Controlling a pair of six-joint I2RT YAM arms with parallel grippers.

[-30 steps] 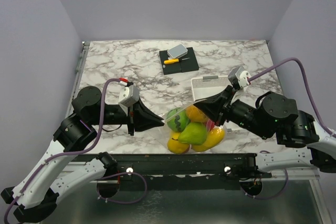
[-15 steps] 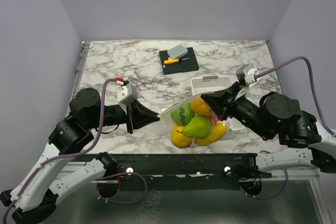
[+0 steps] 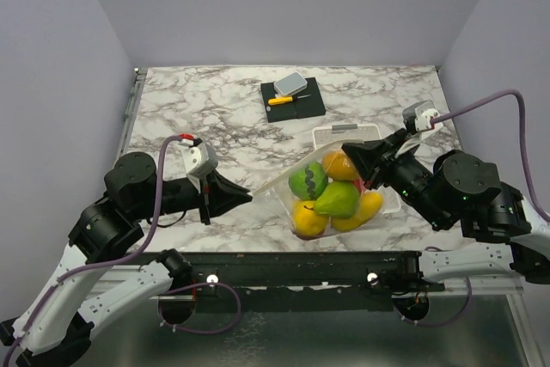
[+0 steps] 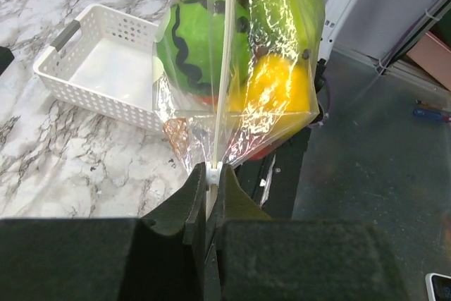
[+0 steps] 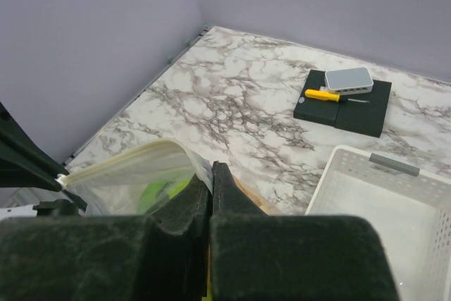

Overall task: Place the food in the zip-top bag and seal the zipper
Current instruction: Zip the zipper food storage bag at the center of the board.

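Note:
The zip-top bag [image 3: 282, 185] hangs stretched between my two grippers over the table. The food [image 3: 331, 199] is inside it: a green striped fruit [image 4: 201, 44], a green pear [image 4: 289, 5], yellow and orange ones. The zipper [image 3: 296, 171] runs taut as a pale strip [image 4: 224, 68] from one gripper to the other. My left gripper [image 3: 250, 196] [image 4: 211, 173] is shut on the zipper's white end piece. My right gripper [image 3: 349, 152] [image 5: 212, 168] is shut on the bag's opposite top corner [image 5: 201, 163].
A white slatted basket [image 3: 371, 132] [image 5: 394, 202] stands on the marble table just behind the bag. Farther back lies a black pad [image 3: 309, 102] with a yellow-handled knife [image 3: 279, 100] and a grey box [image 3: 290, 84]. A black rail [image 3: 292, 266] lines the near edge.
The two grippers have moved apart, the left one back to the left, the right one farther right and away. The bag with the food has shifted right and its top edge is pulled straight.

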